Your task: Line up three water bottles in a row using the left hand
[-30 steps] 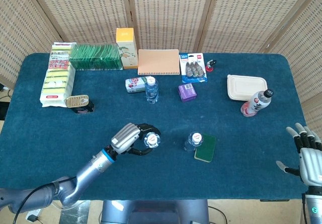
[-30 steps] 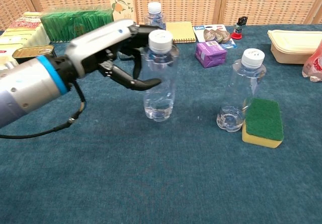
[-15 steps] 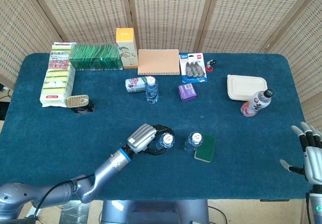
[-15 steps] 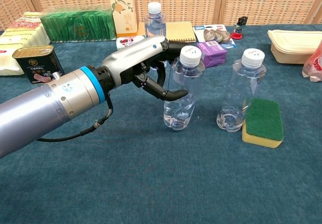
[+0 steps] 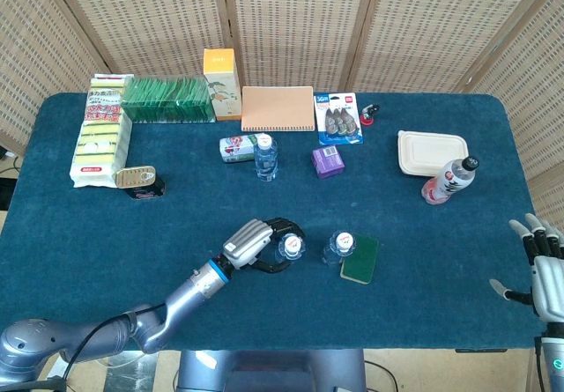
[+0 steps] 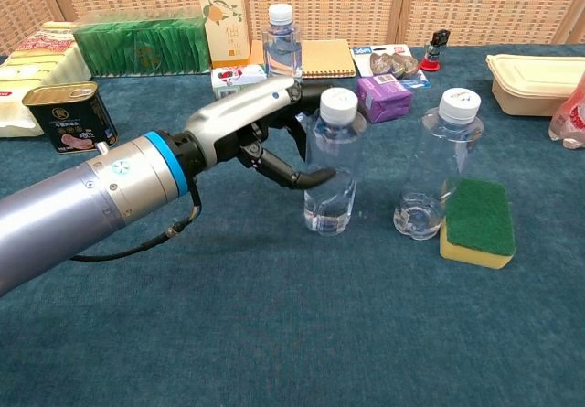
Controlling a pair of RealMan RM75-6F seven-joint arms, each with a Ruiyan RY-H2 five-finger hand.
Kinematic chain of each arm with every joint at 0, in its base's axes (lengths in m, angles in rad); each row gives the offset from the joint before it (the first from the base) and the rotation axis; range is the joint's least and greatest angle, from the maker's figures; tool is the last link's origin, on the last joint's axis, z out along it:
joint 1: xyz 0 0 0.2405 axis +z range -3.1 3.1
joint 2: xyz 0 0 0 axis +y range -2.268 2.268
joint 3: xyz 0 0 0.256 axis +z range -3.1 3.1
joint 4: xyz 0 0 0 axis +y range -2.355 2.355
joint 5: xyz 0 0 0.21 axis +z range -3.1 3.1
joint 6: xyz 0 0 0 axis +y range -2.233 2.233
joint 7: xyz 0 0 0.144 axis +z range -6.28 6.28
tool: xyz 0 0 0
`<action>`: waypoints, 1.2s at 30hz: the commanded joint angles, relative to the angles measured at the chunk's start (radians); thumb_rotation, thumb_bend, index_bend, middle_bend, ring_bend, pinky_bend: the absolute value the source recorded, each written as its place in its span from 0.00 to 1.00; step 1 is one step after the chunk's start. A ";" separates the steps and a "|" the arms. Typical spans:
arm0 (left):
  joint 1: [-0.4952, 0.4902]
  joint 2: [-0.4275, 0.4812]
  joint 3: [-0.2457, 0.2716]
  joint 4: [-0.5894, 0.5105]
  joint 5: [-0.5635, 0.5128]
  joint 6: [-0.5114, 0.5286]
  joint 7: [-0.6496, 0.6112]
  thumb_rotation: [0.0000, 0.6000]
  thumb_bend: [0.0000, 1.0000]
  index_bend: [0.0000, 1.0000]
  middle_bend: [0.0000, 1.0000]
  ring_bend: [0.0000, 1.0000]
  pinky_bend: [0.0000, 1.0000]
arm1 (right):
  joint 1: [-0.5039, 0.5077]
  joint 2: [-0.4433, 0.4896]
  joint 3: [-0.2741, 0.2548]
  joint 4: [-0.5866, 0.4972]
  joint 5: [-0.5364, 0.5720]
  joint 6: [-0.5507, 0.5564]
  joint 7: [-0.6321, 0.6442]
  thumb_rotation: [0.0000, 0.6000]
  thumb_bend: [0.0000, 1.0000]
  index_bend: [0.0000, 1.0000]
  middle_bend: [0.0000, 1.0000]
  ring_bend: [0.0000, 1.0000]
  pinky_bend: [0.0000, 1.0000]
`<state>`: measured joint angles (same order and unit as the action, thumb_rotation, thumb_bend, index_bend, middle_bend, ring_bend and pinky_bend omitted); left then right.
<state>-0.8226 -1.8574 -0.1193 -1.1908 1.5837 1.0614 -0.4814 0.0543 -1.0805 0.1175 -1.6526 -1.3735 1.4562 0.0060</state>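
Note:
Three clear water bottles with white caps are in view. One bottle stands upright on the blue table, and my left hand grips it from the left, fingers and thumb curled around its body; the head view shows this bottle and the left hand near the front middle. A second bottle stands just to the right, a small gap apart. The third bottle stands farther back. My right hand hangs open off the table's right edge.
A green-and-yellow sponge touches the second bottle's right side. A purple box, notebook, tin can, lidded food container and a red-labelled bottle lie around the back and right.
My left hand carried the gripped bottle to the right, from left of centre to a spot close beside the second bottle. The right hand barely shifted.

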 commanded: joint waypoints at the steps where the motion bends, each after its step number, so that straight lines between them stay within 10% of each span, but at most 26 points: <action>1: 0.002 0.002 0.004 0.009 0.002 0.011 -0.005 1.00 0.34 0.03 0.12 0.12 0.29 | 0.001 0.000 -0.001 -0.001 -0.001 -0.002 -0.002 1.00 0.00 0.13 0.04 0.00 0.00; 14: 0.029 0.047 0.024 -0.025 0.005 0.057 -0.010 1.00 0.23 0.00 0.00 0.00 0.19 | 0.003 0.000 -0.004 -0.005 0.002 -0.009 -0.007 1.00 0.00 0.13 0.05 0.00 0.00; 24: 0.133 0.245 0.069 -0.107 0.052 0.232 -0.116 1.00 0.23 0.00 0.00 0.00 0.19 | 0.006 0.002 -0.011 -0.019 -0.003 -0.018 -0.014 1.00 0.00 0.13 0.05 0.00 0.00; 36: 0.115 0.318 -0.090 -0.029 -0.178 0.118 -0.225 1.00 0.16 0.00 0.00 0.00 0.11 | 0.020 -0.002 -0.018 -0.032 -0.008 -0.042 -0.022 1.00 0.00 0.13 0.05 0.00 0.00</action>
<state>-0.6796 -1.5320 -0.1609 -1.2591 1.4777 1.2612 -0.6983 0.0732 -1.0823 0.1001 -1.6842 -1.3819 1.4151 -0.0153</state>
